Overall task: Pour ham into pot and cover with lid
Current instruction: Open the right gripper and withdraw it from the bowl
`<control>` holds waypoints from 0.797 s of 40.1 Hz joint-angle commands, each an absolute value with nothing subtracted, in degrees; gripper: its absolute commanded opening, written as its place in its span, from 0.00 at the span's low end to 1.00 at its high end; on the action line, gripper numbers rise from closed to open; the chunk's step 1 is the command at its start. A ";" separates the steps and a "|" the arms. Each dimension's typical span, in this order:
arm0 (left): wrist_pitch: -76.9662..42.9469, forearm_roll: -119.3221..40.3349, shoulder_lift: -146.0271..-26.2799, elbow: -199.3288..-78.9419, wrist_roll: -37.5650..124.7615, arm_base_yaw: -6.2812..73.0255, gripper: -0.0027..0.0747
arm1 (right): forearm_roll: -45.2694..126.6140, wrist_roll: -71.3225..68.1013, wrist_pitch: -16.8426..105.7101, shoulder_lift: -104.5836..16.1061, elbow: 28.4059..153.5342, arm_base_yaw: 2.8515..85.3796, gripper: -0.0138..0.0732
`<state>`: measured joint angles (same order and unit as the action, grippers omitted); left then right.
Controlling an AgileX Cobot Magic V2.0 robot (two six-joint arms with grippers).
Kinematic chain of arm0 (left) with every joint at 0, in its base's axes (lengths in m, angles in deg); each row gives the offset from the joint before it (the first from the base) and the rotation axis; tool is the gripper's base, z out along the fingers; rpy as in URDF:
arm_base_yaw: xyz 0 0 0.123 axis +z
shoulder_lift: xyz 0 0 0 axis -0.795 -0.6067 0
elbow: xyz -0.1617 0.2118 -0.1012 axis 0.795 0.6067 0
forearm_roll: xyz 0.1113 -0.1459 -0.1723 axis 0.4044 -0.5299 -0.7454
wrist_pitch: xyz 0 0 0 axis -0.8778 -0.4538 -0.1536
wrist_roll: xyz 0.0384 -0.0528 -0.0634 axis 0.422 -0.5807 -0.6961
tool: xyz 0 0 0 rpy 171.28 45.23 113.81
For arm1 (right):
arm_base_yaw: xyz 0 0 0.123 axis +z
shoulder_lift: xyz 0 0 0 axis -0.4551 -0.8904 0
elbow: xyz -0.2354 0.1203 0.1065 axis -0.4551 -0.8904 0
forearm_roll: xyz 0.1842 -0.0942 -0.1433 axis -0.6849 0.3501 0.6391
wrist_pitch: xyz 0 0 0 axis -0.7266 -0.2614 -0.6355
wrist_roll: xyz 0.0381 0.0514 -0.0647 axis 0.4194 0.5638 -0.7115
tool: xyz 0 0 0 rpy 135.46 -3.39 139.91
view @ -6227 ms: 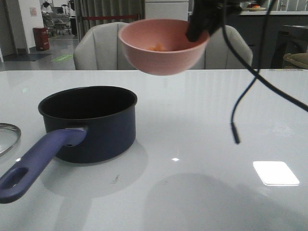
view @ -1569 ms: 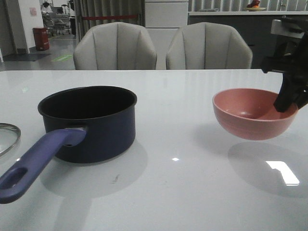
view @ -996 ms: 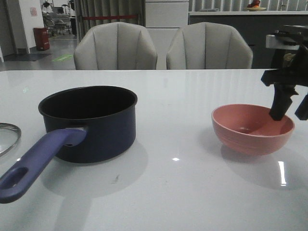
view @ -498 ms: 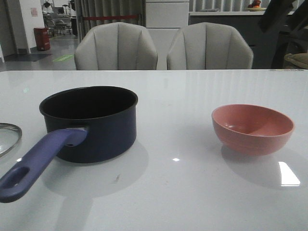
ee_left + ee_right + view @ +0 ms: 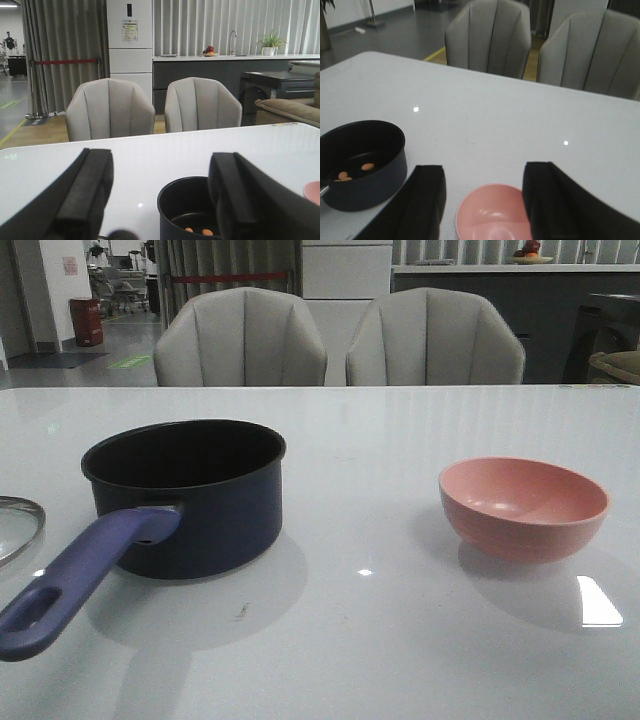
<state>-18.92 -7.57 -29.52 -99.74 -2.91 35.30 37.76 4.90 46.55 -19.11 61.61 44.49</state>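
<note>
- Since half a second ago, we have drawn our right arm out of the front view; the pink bowl (image 5: 524, 507) sits where it was set, upright on the table (image 5: 400, 640) and holding nothing.
- We see the pot (image 5: 184, 496) uncovered on the left part of the table, well apart from the bowl, its purple-blue handle (image 5: 82, 580) pointing toward us.
- We can make out the ham (image 5: 368, 166) as small orange pieces lying on the pot's floor.
- Only an edge of the lid (image 5: 18, 527) shows, flat on the table at the far left, just beside the handle.
- Our left gripper (image 5: 160, 200) is held back from the pot, jaws wide and holding nothing.
- Our right gripper (image 5: 482, 200) is drawn back from the bowl, jaws likewise wide and bare.
</note>
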 commanded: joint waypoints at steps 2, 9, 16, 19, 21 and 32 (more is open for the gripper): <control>-13.91 -8.12 -30.36 -101.30 -3.43 34.94 0.62 | 37.20 4.24 52.92 -11.40 56.19 44.56 0.69; -13.91 -8.12 -30.36 -101.19 -3.43 34.94 0.62 | 37.20 4.24 53.24 -4.42 49.37 44.56 0.69; -13.66 -8.12 -30.36 -99.79 -3.43 34.94 0.62 | 37.20 4.24 52.78 -3.87 48.05 44.56 0.69; -13.64 -8.12 -30.36 -98.96 -3.43 34.94 0.62 | 37.20 4.24 52.77 -3.87 48.05 44.56 0.69; -13.38 -8.12 -30.36 -98.34 -3.43 34.94 0.62 | 37.20 4.24 52.77 -3.87 48.05 44.56 0.65; -13.38 -10.29 -30.36 -97.54 -3.43 34.94 0.62 | 37.20 4.24 52.77 -3.87 48.05 44.56 0.34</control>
<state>-18.44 -9.40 -29.52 -96.15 -2.91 35.30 37.64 4.81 47.86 -3.69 46.53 44.49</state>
